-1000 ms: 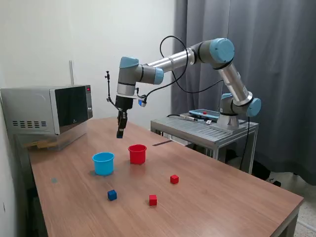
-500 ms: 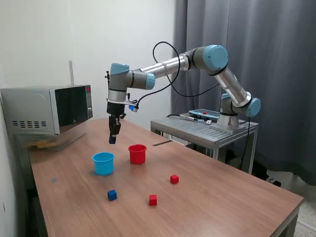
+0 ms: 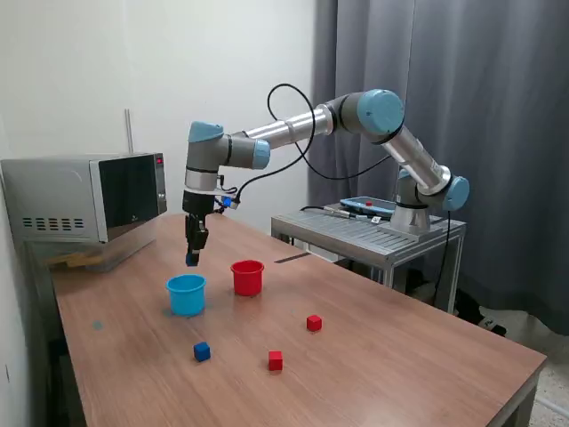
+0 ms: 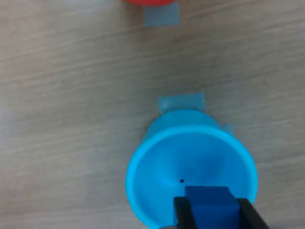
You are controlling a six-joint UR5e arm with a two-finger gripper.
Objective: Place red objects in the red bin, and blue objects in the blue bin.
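1. Exterior view shows us the wooden table (image 3: 391,356) with everything spread across it, and the arm (image 3: 293,129) reaching over from the exterior view's right so that its gripper (image 3: 192,259) hangs straight down just above the blue cup (image 3: 186,294). We judge it is held there so that a release would drop its load into that cup.
2. We see the blue cup and the red cup (image 3: 247,277) standing upright just beside each other, apart, with mouths open upward. In the wrist view the blue cup (image 4: 190,167) is light blue, round and rimmed, and the inside that we can see looks empty; only an edge of the red cup (image 4: 147,2) shows.
3. We find the gripper (image 4: 213,210) closed narrowly on a dark blue cube (image 4: 209,206), pinched on two opposite faces between the black fingers (image 4: 183,213). The cube is small, solid and square-edged, and sits over the cup's mouth.
4. We count three cubes left on the table, nearer the camera than the cups: another blue cube (image 3: 202,351), one red cube (image 3: 276,359) and a second red cube (image 3: 314,323), all well apart from each other and from the cups.
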